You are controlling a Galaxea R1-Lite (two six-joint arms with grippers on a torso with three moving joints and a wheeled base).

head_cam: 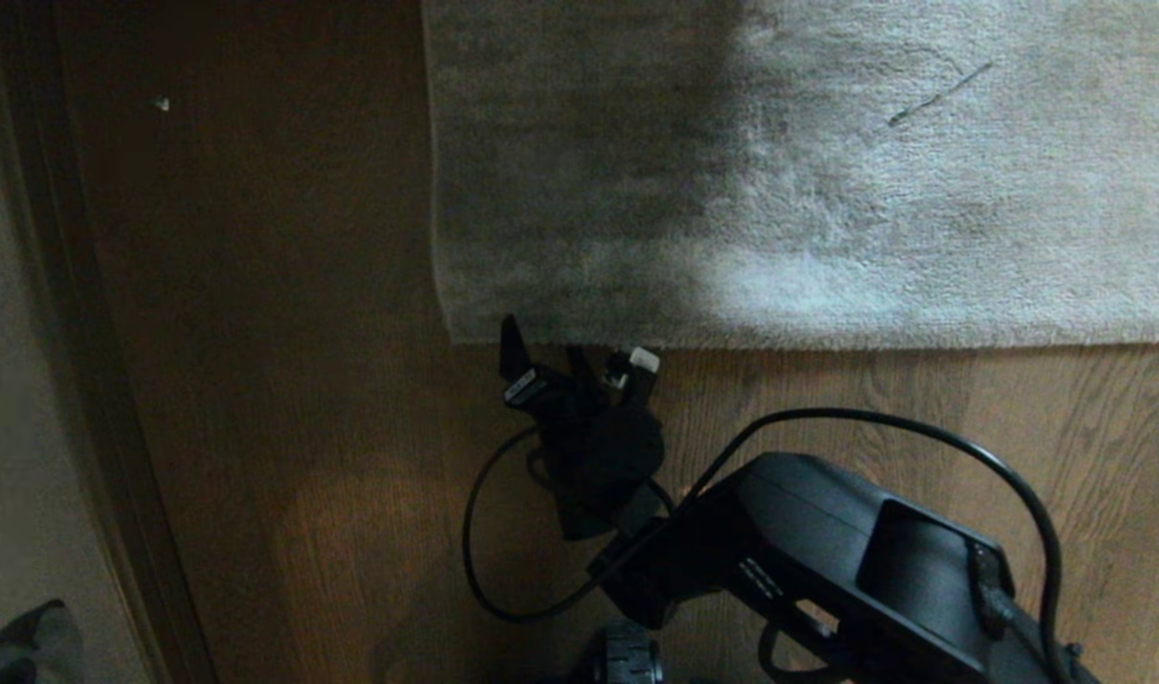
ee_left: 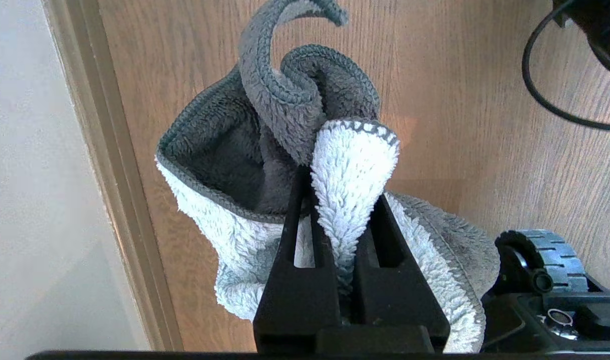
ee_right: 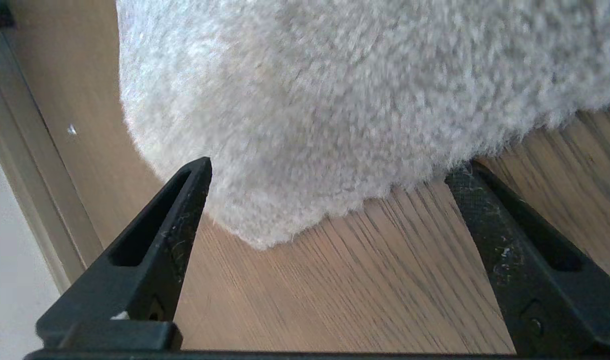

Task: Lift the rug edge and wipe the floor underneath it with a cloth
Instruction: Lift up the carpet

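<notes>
The light grey-beige rug [head_cam: 826,171] lies flat on the brown wood-grain floor [head_cam: 285,399]. Its near edge [head_cam: 826,344] runs across the head view and ends in a corner [head_cam: 453,334]. My right gripper [head_cam: 579,366] hovers low at that corner, open, one finger to each side of the corner tip [ee_right: 265,240], with nothing between them. In the right wrist view the gripper [ee_right: 330,172] looks onto the rug pile. My left gripper [ee_left: 341,200] is parked out at the left, shut on a fluffy grey and pale blue cloth [ee_left: 285,115] that bunches around its fingers.
A pale wall and wooden skirting [head_cam: 76,313] run along the left. A small white speck [head_cam: 161,103] lies on the floor. A black cable [head_cam: 470,541] loops beside my right arm [head_cam: 855,560]. A base wheel [ee_left: 540,255] sits near the cloth.
</notes>
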